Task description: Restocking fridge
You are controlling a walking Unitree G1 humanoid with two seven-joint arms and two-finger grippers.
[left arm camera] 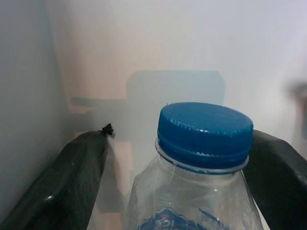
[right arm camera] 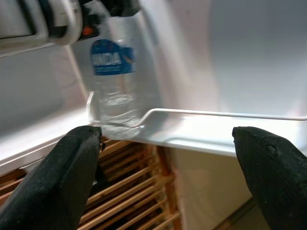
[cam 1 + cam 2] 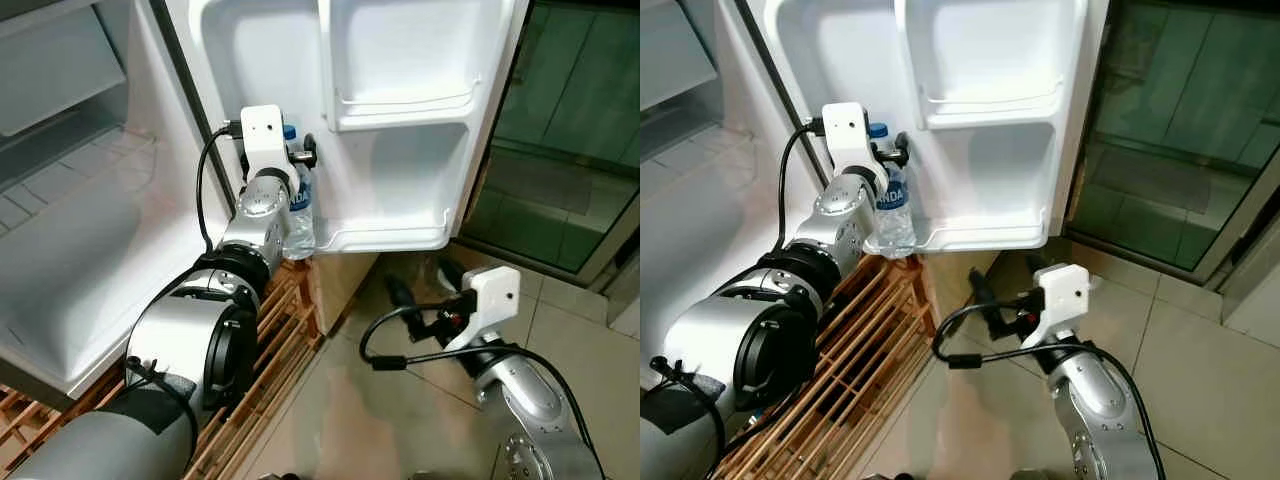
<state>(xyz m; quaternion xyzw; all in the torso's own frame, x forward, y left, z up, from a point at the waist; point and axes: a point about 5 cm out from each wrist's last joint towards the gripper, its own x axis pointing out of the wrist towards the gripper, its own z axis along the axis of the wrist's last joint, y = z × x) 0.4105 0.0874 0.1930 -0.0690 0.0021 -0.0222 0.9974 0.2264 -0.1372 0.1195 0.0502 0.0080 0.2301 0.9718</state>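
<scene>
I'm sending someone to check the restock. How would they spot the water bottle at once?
Find the open fridge door and follow its lowest door shelf to the hinge-side end. The water bottle stands there, clear plastic with a blue cap and blue label, with the left gripper around its neck.

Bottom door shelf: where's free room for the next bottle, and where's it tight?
Free: the lower door shelf from the water bottle to its far end, behind the wire rail. Crowded: the hinge-side corner, where the left gripper straddles the bottle's neck. The right gripper hangs open below the shelf.
</scene>
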